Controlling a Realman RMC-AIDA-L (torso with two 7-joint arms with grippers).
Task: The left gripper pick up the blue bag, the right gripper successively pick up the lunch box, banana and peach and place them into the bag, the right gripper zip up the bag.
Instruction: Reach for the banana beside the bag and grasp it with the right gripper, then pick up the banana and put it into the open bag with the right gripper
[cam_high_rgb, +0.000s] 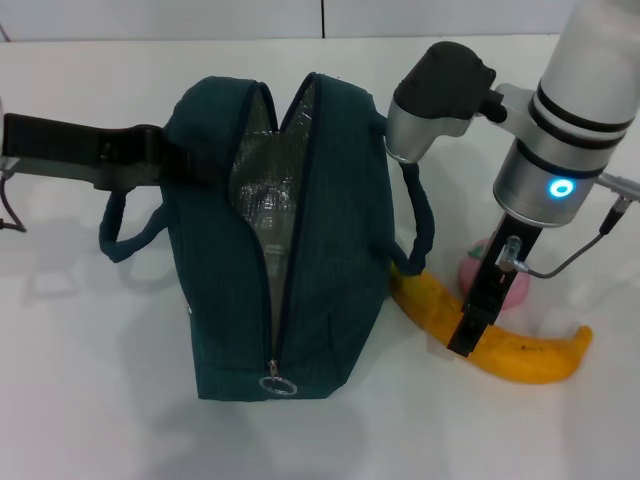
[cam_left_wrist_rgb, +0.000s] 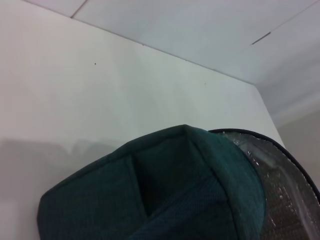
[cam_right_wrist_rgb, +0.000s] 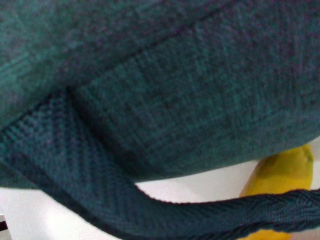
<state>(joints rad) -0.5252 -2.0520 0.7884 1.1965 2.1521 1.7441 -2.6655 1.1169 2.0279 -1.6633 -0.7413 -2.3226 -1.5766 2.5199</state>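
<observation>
Bag (cam_high_rgb: 330, 250) stands open mid-worktop, foil lining showing. Left gripper (cam_high_rgb: 165, 155) is at the bag's left top edge, seemingly pinching the fabric; grip itself can't be told. Right gripper (cam_high_rgb: 470, 335) is down on the banana (cam_high_rgb: 520, 350), just right of the bag, peach (cam_high_rgb: 505, 280) behind it; jaw state can't be told. Lunch box not visible. Advice: grasp banana mid-length, lift clear of the handle (cam_high_rgb: 420, 225), drop into the opening. White worktop (cam_high_rgb: 90, 400), plain white wall behind.
</observation>
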